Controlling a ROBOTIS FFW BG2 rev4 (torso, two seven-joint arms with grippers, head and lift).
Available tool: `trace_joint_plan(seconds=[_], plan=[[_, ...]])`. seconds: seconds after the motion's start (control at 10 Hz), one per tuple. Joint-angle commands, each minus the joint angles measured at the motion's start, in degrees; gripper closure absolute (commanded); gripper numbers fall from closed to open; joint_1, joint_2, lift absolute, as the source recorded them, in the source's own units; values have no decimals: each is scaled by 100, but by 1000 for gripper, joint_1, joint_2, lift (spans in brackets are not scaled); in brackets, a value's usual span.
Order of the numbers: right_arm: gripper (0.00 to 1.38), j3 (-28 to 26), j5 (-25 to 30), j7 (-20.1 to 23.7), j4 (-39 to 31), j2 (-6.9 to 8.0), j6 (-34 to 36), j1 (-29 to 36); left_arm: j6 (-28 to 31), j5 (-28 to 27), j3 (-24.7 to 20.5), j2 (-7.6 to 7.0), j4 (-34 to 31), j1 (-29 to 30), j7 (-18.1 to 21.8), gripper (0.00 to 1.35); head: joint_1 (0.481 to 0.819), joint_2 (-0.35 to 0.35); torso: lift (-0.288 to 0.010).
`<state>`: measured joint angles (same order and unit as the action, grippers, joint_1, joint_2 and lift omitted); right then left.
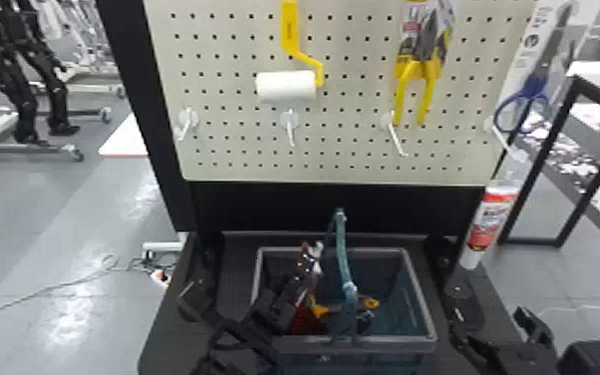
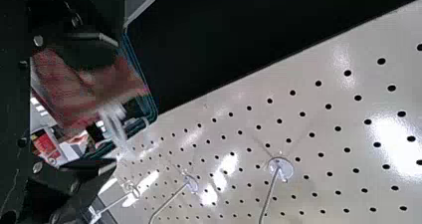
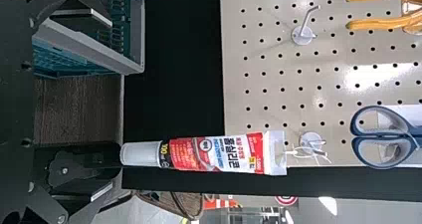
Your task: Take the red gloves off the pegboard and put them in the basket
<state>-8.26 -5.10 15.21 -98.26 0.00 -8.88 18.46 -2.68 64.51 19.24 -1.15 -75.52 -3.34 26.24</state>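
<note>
Gloves (image 2: 69, 94), red, soft, blurred between wide-spread black jaws of left gripper (image 1: 246, 297), near rigid-rimmed basket (image 1: 420, 294); cannot tell whether pinched; empty, widely parted jaws on right gripper (image 1: 486, 326)

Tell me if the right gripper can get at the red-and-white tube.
Probably yes: the right gripper is open, and the red-and-white tube hangs ahead of its fingers from a hook, with nothing visible between them.

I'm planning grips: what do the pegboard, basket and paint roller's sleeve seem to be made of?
Pegboard: probably painted metal, glossy, with bright glare patches. Basket: likely moulded plastic, with a smooth grey rim and regularly slotted teal walls. Roller sleeve: white and matte, without sharp highlights; foam or fabric, I can't tell which.
</note>
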Motion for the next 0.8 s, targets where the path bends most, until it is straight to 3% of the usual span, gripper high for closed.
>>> trace_joint_plan(seconds=[0.0, 0.7], plan=[[167, 0, 0, 0, 0, 5, 0, 0, -22, -9, 1, 0, -6, 0, 4, 312, 549, 0, -100], [167, 0, -9, 0, -9, 5, 0, 18, -250, -114, 18, 0, -6, -9, 13, 312, 549, 0, -100]])
